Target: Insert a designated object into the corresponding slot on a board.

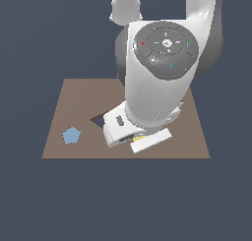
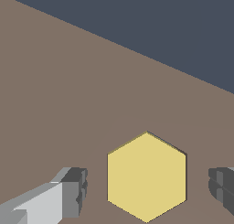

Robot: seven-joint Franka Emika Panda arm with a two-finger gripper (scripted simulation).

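The yellow hexagonal block (image 2: 146, 176) lies flat on the brown board (image 2: 68, 104), level with its surface. Of the slot (image 2: 186, 173) only a thin dark line shows along two of the block's edges. My gripper (image 2: 148, 191) is open: one finger (image 2: 73, 191) and the other finger (image 2: 222, 189) stand on either side of the block, each with a gap to it. In the exterior view the arm's hand (image 1: 120, 129) covers this spot, and only a sliver of the yellow block (image 1: 140, 137) shows beneath it.
A blue pentagon (image 1: 71, 135) lies on the board (image 1: 78, 97) near the exterior view's left. A dark triangular cutout (image 1: 98, 121) shows beside the hand. The arm hides much of the board's middle and far side.
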